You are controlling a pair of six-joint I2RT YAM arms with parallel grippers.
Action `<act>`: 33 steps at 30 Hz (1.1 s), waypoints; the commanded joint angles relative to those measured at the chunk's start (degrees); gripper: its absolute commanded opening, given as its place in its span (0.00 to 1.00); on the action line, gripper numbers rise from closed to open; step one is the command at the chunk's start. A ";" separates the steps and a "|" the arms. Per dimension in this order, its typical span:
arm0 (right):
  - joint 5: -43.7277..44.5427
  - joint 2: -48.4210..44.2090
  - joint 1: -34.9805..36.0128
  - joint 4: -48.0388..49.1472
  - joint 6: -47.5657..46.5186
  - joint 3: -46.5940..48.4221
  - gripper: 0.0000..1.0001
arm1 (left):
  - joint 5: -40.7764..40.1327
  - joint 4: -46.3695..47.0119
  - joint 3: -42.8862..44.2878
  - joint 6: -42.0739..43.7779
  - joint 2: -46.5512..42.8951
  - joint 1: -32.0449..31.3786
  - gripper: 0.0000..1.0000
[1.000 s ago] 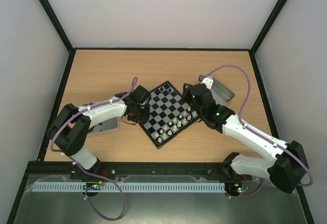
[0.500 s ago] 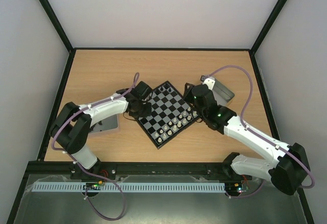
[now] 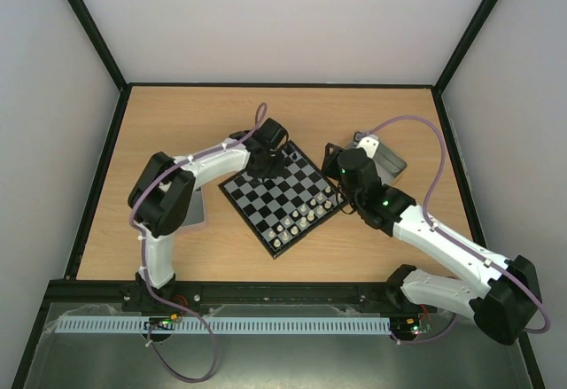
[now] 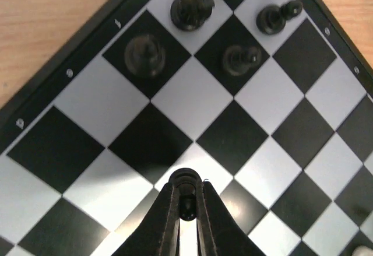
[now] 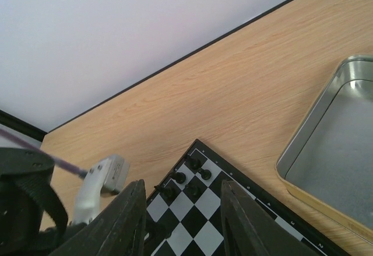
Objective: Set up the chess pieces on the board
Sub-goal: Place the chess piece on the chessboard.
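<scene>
The board (image 3: 266, 201) lies turned like a diamond at mid-table. Several black chess pieces (image 3: 288, 151) stand at its far corner, and white pieces (image 3: 301, 218) line its near-right side. My left gripper (image 3: 268, 169) hovers over the board's far-left part, shut on a small black piece (image 4: 186, 181) above a white square. In the left wrist view, other black pieces (image 4: 144, 55) stand just ahead on the board (image 4: 192, 93). My right gripper (image 5: 183, 227) is open and empty, above the board's right corner (image 3: 335, 169). It looks over the black pieces (image 5: 178, 178).
A metal tin (image 3: 387, 160) sits right of the board and also shows in the right wrist view (image 5: 344, 151). A second tin (image 3: 188, 218) lies to the left, partly under my left arm. Black rails edge the wooden table (image 3: 177, 123).
My left gripper swung from the board's left edge up and right to over the far-left squares, carrying the black piece. My right arm barely moved.
</scene>
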 commanded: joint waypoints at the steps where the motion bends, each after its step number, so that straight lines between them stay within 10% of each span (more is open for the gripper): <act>1: 2.53 -1.83 -0.29 -1.94 0.28 -1.09 0.34 | -3.18 -1.55 3.78 -0.62 3.00 0.14 0.05; 23: 2.79 -2.44 -0.34 -2.67 0.19 -1.52 0.35 | -3.84 -1.23 9.95 -2.08 10.69 0.15 0.08; 33: 2.46 -2.35 -0.22 -2.51 0.25 -1.53 0.35 | -2.20 -1.90 9.62 -1.38 8.39 0.20 0.27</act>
